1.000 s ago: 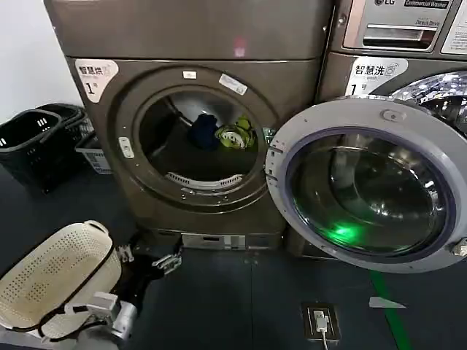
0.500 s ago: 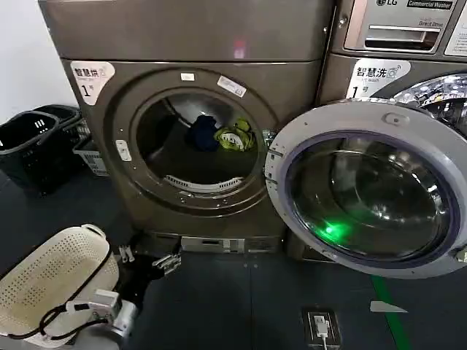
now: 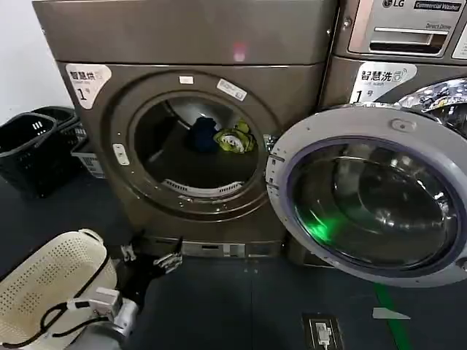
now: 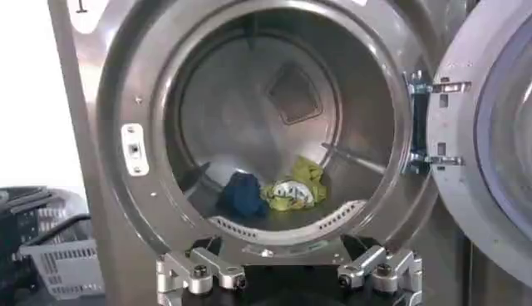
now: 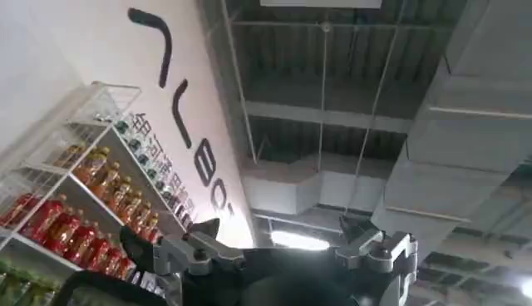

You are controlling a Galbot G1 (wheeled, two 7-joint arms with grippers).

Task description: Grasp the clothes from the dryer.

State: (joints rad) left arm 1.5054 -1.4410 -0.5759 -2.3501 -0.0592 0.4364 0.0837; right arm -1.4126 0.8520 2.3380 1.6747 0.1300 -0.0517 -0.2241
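Note:
The dryer [image 3: 219, 36] is the bronze-grey machine in front of me, and its round glass door [image 3: 372, 197] is swung open to the right. Deep in the drum lie the clothes, a navy piece [image 3: 204, 133] beside a yellow-green piece [image 3: 235, 137]. The left wrist view looks straight into the porthole at the navy piece [image 4: 243, 195] and the yellow-green piece [image 4: 295, 187]. My left gripper [image 3: 149, 257] [image 4: 289, 281] is open and empty, raised in front of the dryer, well short of the porthole. My right gripper [image 5: 278, 241] is open and empty, pointing up at a ceiling.
A cream perforated basket [image 3: 51, 277] sits on the floor by my left arm. Black baskets [image 3: 29, 142] stand left of the dryer. The neighbouring LG machine [image 3: 401, 44] is on the right, behind the open door. A floor socket [image 3: 321, 332] and green tape [image 3: 394, 321] mark the dark floor.
The head view has shifted a little, so the dryer and its door look slightly larger and nearer. The left gripper stays raised in front of the dryer, still open.

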